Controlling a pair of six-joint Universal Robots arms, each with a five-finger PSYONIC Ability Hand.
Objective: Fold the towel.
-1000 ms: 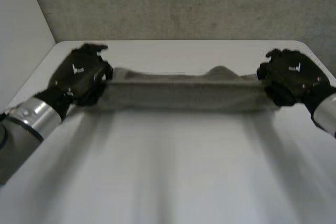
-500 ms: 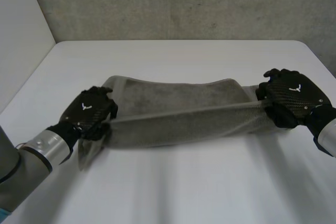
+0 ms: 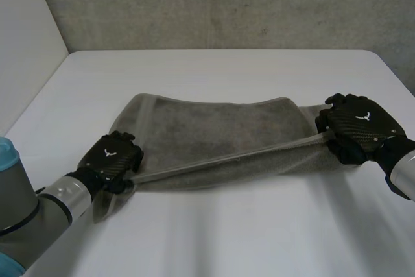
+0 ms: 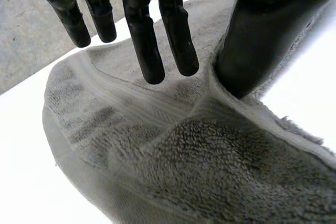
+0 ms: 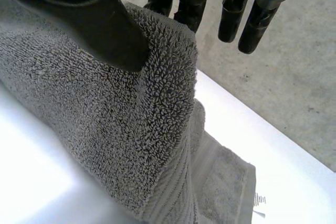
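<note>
A: On the white table [image 3: 214,238], mid-surface: grey towel [image 3: 214,128], near edge raised, taut between the hands.
B: Grips?
A: Left hand [image 3: 110,158] pinches one end, right hand [image 3: 358,128] the other, thumbs against fingers.
B: Risk?
A: Pinches look shallow; tension could slip an end, skewing the fold.

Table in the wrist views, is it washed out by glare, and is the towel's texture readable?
Left wrist view: table glares blank white, towel loops stay readable. Right wrist view: same glare on the table, towel pile clear. Head view: table softly lit, no hot spot.
</note>
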